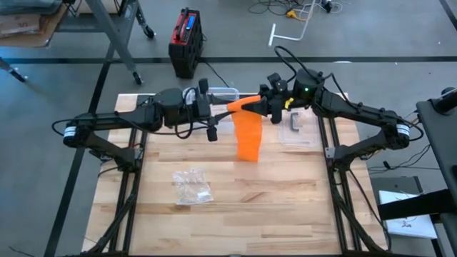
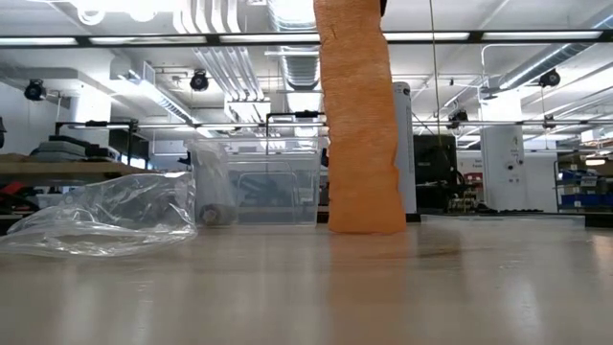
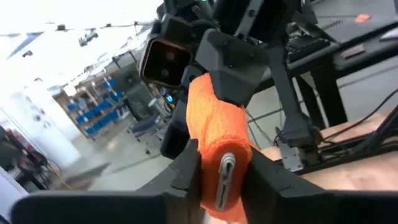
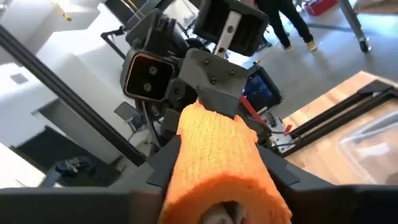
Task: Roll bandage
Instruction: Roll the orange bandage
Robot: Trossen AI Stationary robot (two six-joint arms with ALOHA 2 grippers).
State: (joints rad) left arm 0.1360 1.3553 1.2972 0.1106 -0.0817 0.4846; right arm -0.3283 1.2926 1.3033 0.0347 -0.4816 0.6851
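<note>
Jaws of the left gripper (image 3: pixel 217 177) pinch one end of the orange rolled elastic bandage (image 1: pixel 241 106), held in the air above the far middle of the wooden counter (image 1: pixel 285 207). Opposite, the right gripper (image 4: pixel 217 171) has its jaws set on either side of the roll's other end, touching it. From the roll, a loose orange strip (image 2: pixel 359 125) hangs down to the counter.

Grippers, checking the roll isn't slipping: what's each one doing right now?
Left gripper: closed on the orange bandage roll.
Right gripper: closed around the other end of the same roll.
</note>
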